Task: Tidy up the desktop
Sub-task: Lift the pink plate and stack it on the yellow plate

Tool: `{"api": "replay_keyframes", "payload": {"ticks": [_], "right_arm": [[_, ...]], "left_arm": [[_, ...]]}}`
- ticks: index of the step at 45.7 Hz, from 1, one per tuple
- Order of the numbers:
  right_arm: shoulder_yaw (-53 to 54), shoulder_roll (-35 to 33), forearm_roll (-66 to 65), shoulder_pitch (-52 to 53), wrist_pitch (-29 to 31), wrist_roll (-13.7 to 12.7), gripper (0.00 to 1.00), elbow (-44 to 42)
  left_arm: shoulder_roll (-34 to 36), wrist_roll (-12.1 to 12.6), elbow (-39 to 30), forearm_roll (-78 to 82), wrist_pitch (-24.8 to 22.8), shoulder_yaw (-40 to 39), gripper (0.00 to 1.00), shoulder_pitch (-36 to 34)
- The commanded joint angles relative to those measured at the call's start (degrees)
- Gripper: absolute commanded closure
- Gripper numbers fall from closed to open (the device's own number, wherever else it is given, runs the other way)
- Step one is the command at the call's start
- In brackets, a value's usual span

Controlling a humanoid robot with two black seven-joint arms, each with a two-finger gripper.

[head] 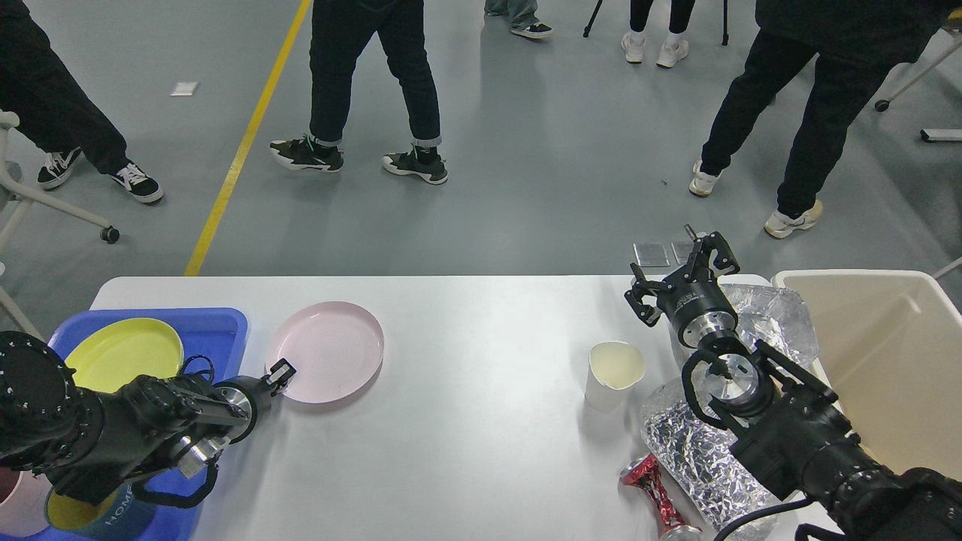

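Two claws: left claw (282,373) at pink plate (328,351) rim, grip unclear; right claw (682,275) open above worktop (466,421).
Plates: two, pink on worktop, yellow plate (124,353) in blue tray (218,323).
Cups: three cups (612,374).

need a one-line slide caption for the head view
Left gripper at the round pink plastic plate on the white desktop; open right gripper raised above crumpled foil wrappers.

I see bright, even overhead light on the desktop (466,421). Soft shadows fall toward me under the pink plate (325,352) beside my left gripper (281,373). Foil (699,451) below my right gripper (680,278) glints. Focus is sharp.
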Motion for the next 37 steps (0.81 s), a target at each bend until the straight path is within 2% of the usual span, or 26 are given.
{"api": "replay_keyframes", "payload": {"ticks": [1,15,19,22,27,31,34,37], "right_arm": [[0.0,0.0,0.01,0.0,-0.02,0.0,0.0,0.0],[0.0,0.0,0.01,0.0,0.06,0.0,0.0,0.0],[0.0,0.0,0.01,0.0,0.06,0.0,0.0,0.0],[0.0,0.0,0.01,0.0,-0.02,0.0,0.0,0.0],[0.0,0.0,-0.07,0.0,-0.02,0.0,0.0,0.0],[0.0,0.0,0.01,0.0,-0.02,0.0,0.0,0.0],[0.0,0.0,0.01,0.0,-0.02,0.0,0.0,0.0],[0.0,0.0,0.01,0.0,-0.02,0.0,0.0,0.0]], "left_arm": [[0.0,0.0,-0.01,0.22,0.08,0.0,0.99,0.01],[0.26,-0.52,-2.11,0.49,-0.27,-0.08,1.0,-1.22],[1.14,-0.44,-7.11,1.45,-1.67,0.09,1.0,-5.51],[3.85,-0.52,-13.69,3.2,-4.39,0.62,1.0,-10.61],[12.2,-0.44,-26.7,10.75,-11.33,1.32,1.0,-21.85],[17.3,0.18,-35.23,18.4,-19.32,5.17,1.0,-33.88],[19.51,-0.08,-38.84,24.37,-28.88,11.23,1.0,-45.3],[19.95,-0.61,-40.26,29.39,-41.71,16.42,1.0,-56.82]]}}
